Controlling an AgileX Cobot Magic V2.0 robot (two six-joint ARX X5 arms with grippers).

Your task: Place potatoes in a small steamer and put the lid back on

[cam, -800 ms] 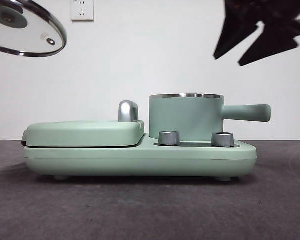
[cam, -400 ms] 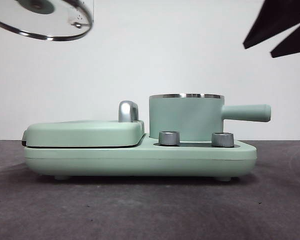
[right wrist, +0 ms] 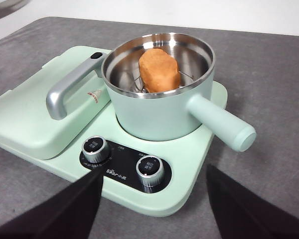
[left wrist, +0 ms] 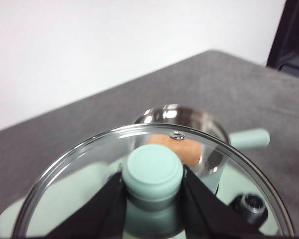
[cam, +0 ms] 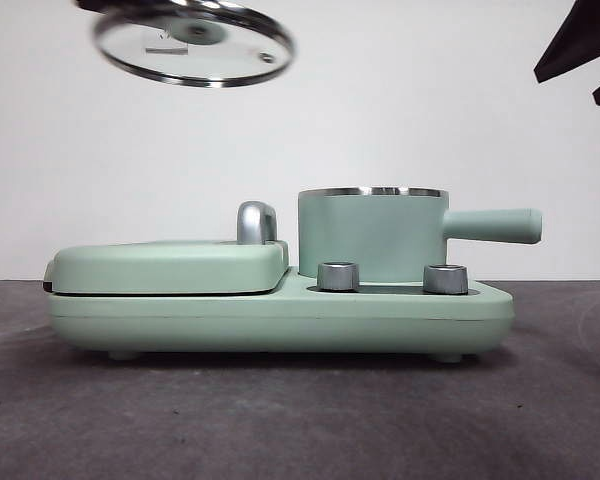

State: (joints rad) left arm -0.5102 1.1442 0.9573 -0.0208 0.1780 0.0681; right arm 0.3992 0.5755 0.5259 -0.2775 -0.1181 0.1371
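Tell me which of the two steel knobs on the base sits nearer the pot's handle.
The right-hand knob in the front view: it sits below the root of the pot's handle. The other knob is by the griddle cover.

There was one potato (right wrist: 159, 69) — a single orange-brown lump, lying in the one small steamer (right wrist: 162, 107). One lid (cam: 193, 45) of glass was in view, with one mint-green knob (left wrist: 152, 172) on it. The cooker base (cam: 280, 320) numbered one, and its front carried two silver dials (right wrist: 95, 148) — no more than that pair. One flat griddle cover (cam: 170, 265) lay beside the pot, bearing one chrome handle (cam: 257, 222). Two grippers showed: the left gripper (left wrist: 152, 199) and the right gripper (right wrist: 152, 209), each with two black jaws.
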